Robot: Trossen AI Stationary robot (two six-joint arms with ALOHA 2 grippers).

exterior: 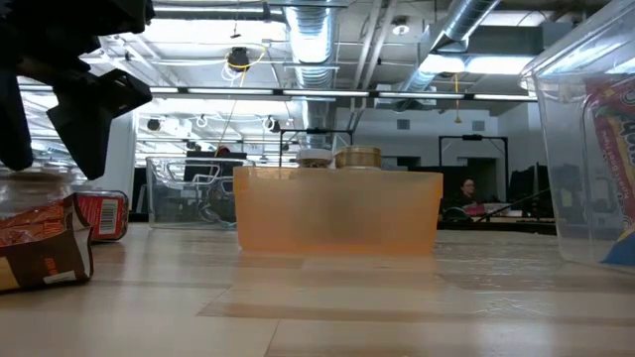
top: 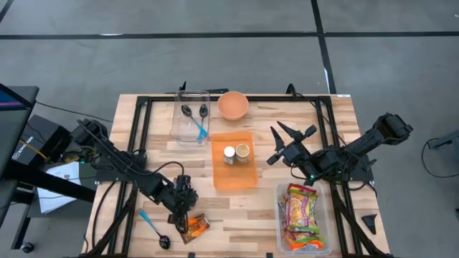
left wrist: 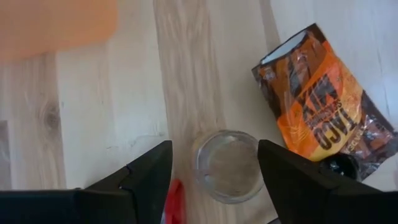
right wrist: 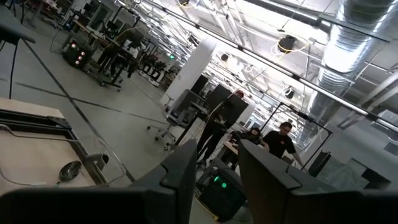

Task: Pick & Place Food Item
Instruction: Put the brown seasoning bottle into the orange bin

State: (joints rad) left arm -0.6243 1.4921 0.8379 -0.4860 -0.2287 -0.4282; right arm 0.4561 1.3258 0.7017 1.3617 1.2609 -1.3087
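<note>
Currently — left gripper (left wrist: 214,177), fingers parted, nothing held, poised over a small clear-lidded jar (left wrist: 228,165) low in the wrist frame; orange snack packet (left wrist: 323,102) just right. Step: approach. Next — descend, close squarely on the jar.

— What is sitting on the table (top: 158,118)?
— Two bins (top: 191,115), one tray (top: 233,177), one bowl (top: 233,104).
— And smaller?
— Three jars (top: 229,154) are standing there; three spoons (top: 201,120) are lying about.
</note>
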